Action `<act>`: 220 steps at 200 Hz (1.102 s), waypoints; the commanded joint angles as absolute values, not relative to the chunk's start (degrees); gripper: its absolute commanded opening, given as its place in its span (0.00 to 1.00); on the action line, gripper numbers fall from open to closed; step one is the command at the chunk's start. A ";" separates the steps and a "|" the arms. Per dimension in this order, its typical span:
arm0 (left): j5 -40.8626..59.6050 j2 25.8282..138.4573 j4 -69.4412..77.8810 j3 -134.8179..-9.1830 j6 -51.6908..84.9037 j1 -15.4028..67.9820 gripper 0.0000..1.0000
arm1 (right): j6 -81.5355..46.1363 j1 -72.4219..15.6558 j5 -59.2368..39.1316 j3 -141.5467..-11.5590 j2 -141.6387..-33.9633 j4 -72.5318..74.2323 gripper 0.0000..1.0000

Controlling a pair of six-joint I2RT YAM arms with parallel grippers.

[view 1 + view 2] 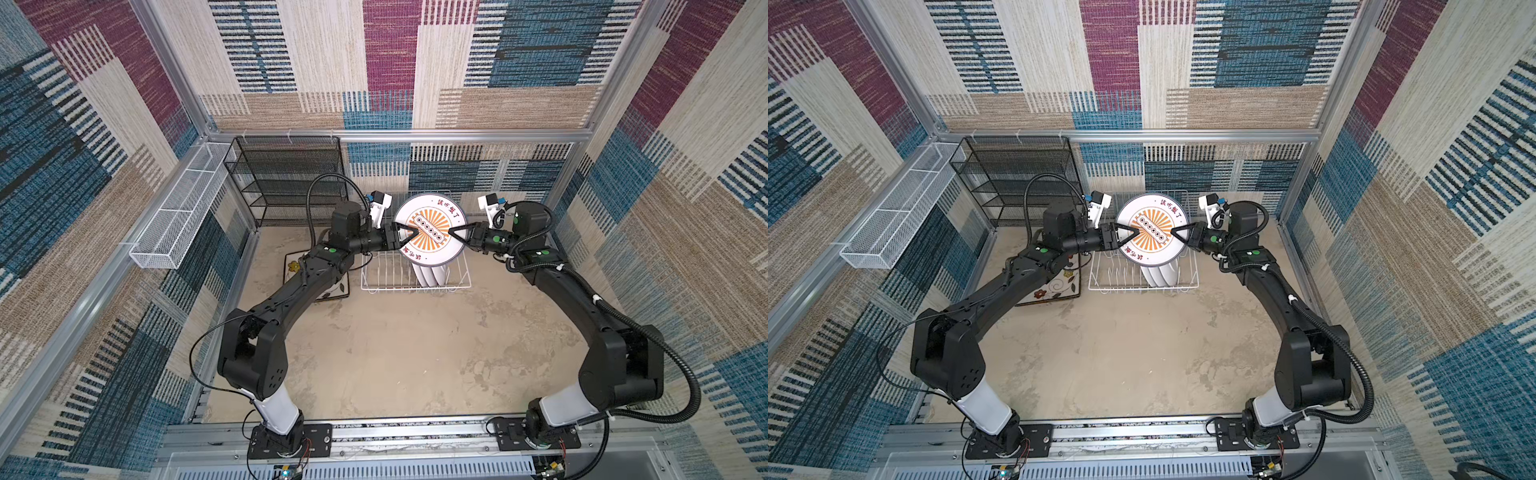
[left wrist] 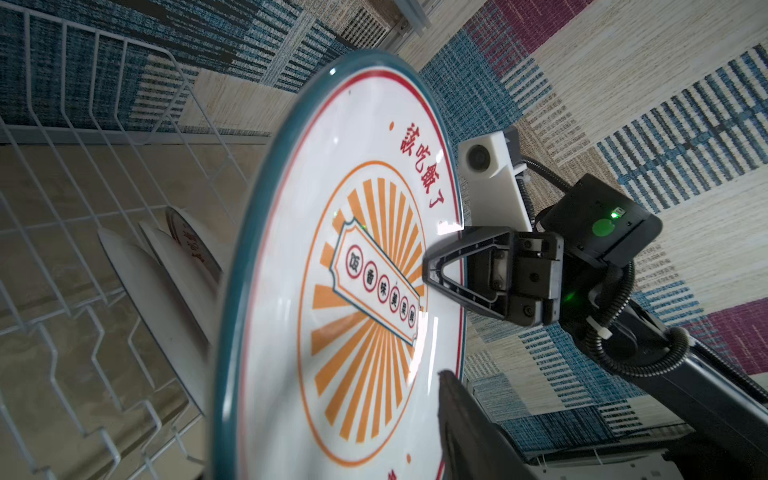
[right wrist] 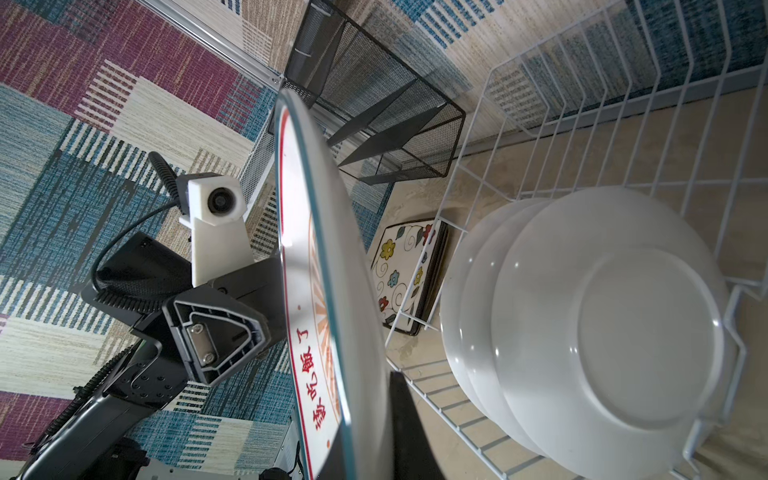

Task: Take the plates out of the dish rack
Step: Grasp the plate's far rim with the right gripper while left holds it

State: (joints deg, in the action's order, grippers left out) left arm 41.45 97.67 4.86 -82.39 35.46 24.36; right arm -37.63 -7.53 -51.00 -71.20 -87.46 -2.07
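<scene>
Held above the white wire dish rack (image 1: 376, 279) at the back edge of the table (image 1: 395, 353): round white dark-rimmed sunburst plate (image 1: 430, 216). Clamped at its right rim by the right gripper (image 1: 452, 234); straddled at the left by the left gripper (image 1: 409, 237), grip unclear.

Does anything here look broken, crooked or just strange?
Nothing looks broken or spilled. What stands out: one round plate hangs above the rack, right gripper clamped on its rim, left gripper at the opposite rim. Three more plates stand in the rack.
</scene>
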 commanded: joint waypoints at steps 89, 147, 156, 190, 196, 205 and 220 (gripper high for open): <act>43.40 98.05 3.25 -83.62 35.88 24.41 0.02 | -37.93 -7.56 -54.05 -70.84 -88.44 0.47 0.09; 42.98 97.57 0.90 -84.66 34.78 24.33 0.00 | -37.46 -7.56 -52.65 -71.35 -88.20 0.00 0.36; 42.49 97.48 0.20 -84.86 34.42 24.17 0.00 | -37.08 -7.56 -52.11 -71.62 -88.10 -0.43 0.43; 40.54 96.37 -1.99 -85.24 34.58 23.86 0.00 | -34.69 -7.56 -46.61 -70.42 -85.14 -0.30 0.70; 40.14 96.09 -2.59 -85.17 34.54 23.85 0.00 | -34.10 -7.58 -45.45 -70.04 -84.52 -0.11 0.75; 39.50 95.61 -3.81 -85.17 34.67 23.81 0.00 | -33.34 -7.56 -43.62 -69.64 -83.67 -0.08 0.80; 38.62 94.48 -4.63 -84.38 35.38 23.72 0.00 | -31.91 -7.56 -41.46 -69.30 -82.26 -0.18 0.86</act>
State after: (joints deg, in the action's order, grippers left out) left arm 40.34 96.20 -4.25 -84.53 35.64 23.86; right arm -34.81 -7.55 -46.87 -69.82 -84.01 -1.41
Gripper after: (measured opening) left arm 0.109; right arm 0.824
